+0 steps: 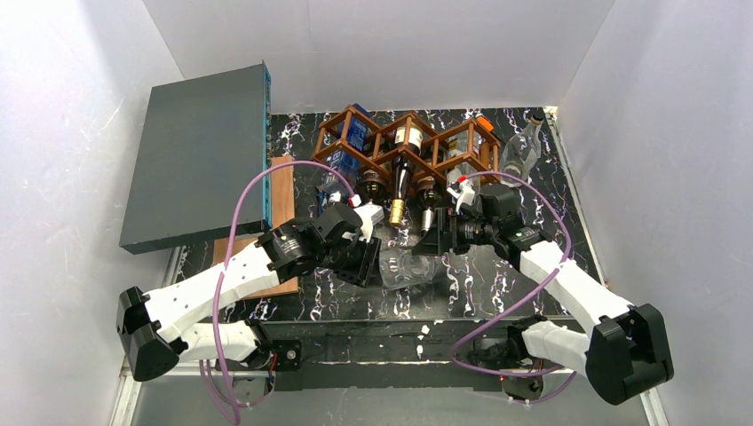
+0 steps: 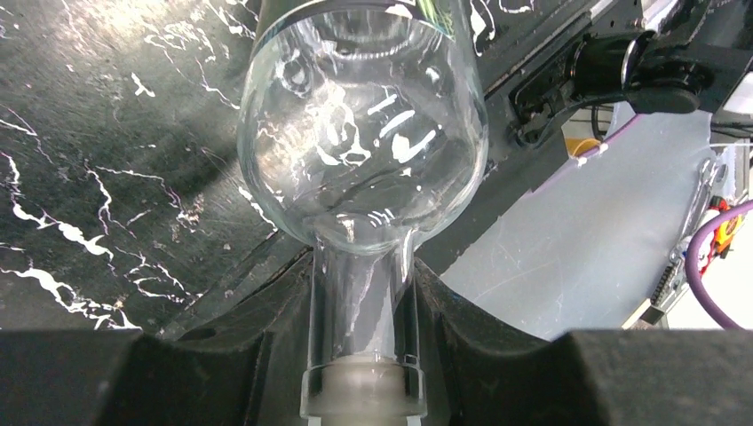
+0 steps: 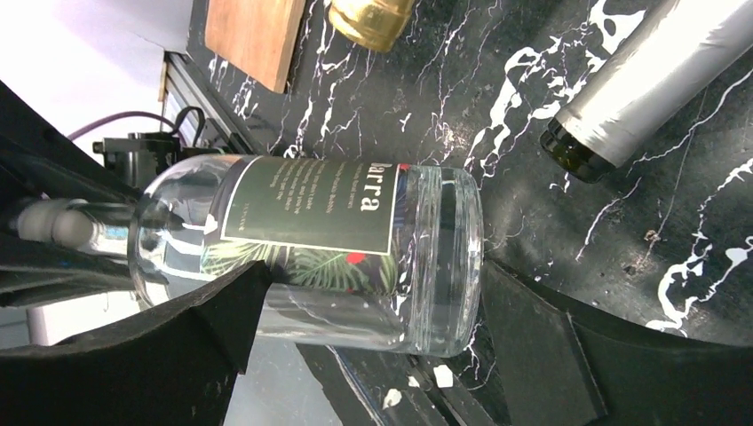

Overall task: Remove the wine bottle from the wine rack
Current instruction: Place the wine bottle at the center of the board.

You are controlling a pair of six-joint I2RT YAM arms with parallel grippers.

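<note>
grey box (image 1: 195,155): flat, far left, raised above the surface (image 1: 355,302) (black with white marble veining).
wooden board (image 1: 282,191): laid just beside the box's right edge; its middle is covered by the left arm.
left tool (image 2: 360,306): pressed together on the neck of the wine bottle (image 1: 404,266), one finger on each side, just above the pale stopper.
wine bottle: clear glass, dark green label with a leaf print. It is off the wine rack (image 1: 376,149) and lies on its side in front of it, between the two tools. The neck is pointed at the left arm, the base at the right. Contact with the surface cannot be told.
wine rack: brown wooden lattice of diamond cells, set at the back centre of the surface. Other bottles are lodged in it with their necks pointing forward.
gold-capped bottle (image 1: 397,209): held in the middle of the rack, its cap sticking out toward the tools.
silver-foiled neck (image 3: 639,80): belongs to a dark bottle, seen from the right wrist camera just beyond the wine bottle's base.
right tool (image 3: 382,337): spread wide, the wine bottle's lower body framed between the fingers, nothing pinched (a gap shows at the base-side finger).
second clear bottle (image 1: 522,146): at the far right rear, just beside the rack's right end.
</note>
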